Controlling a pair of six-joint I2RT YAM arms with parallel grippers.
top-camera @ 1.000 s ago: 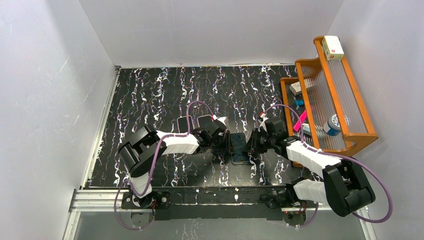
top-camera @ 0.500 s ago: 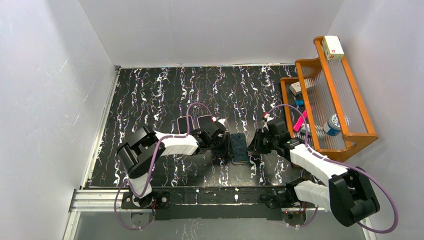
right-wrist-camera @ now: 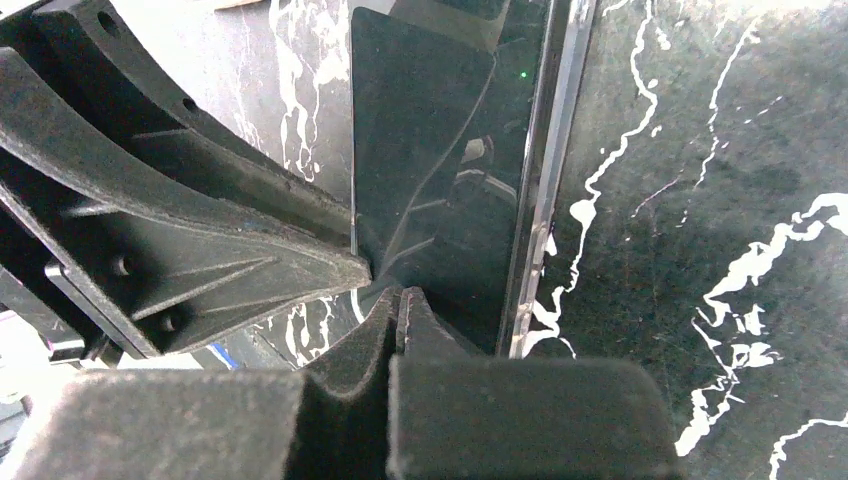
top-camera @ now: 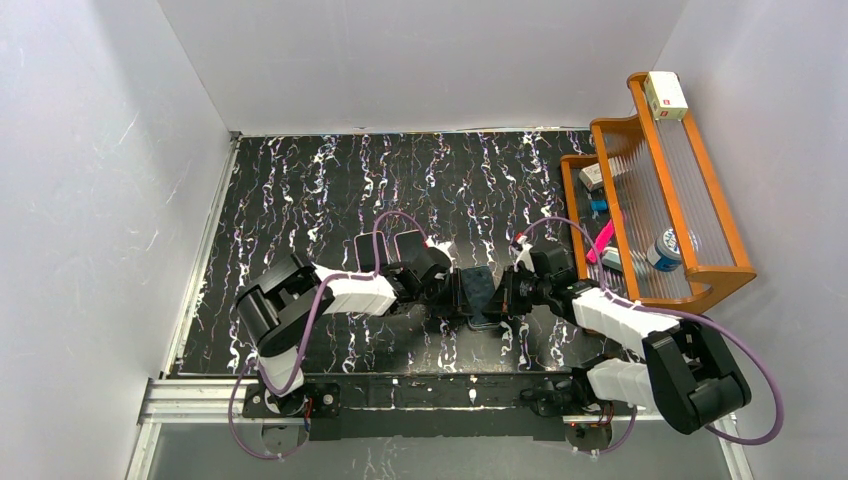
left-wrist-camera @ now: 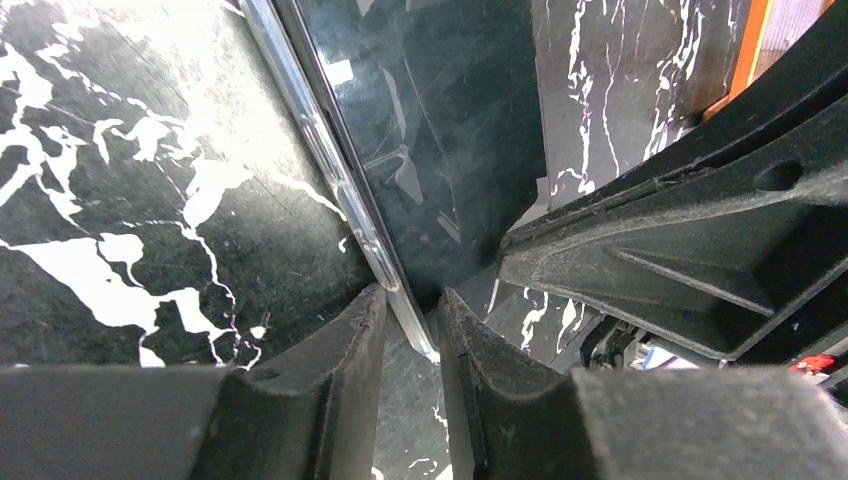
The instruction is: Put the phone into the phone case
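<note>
One phone (top-camera: 480,292) sits near the front middle of the black marble table (top-camera: 300,190), right between the two arms. Its long side runs from the front of the table toward the back, leaning a little. Which end is the top I cannot tell.

The left gripper (left-wrist-camera: 408,300) pinches the phone's shiny silver edge, with one finger on each side of it. The dark glass face (left-wrist-camera: 450,130) shows just past the fingers.

The right gripper (right-wrist-camera: 400,295) has its two fingers pressed tight together with nothing between them. Their tips are right up against the phone's dark face (right-wrist-camera: 440,150), next to its silver edge.

Two dark flat rectangles (top-camera: 365,250) (top-camera: 408,243) lie side by side on the table, just behind the left arm. They are too dark to tell which one is the phone case.

One wooden rack (top-camera: 700,270) stands at the right side. One white box (top-camera: 665,95) sits on its top.
</note>
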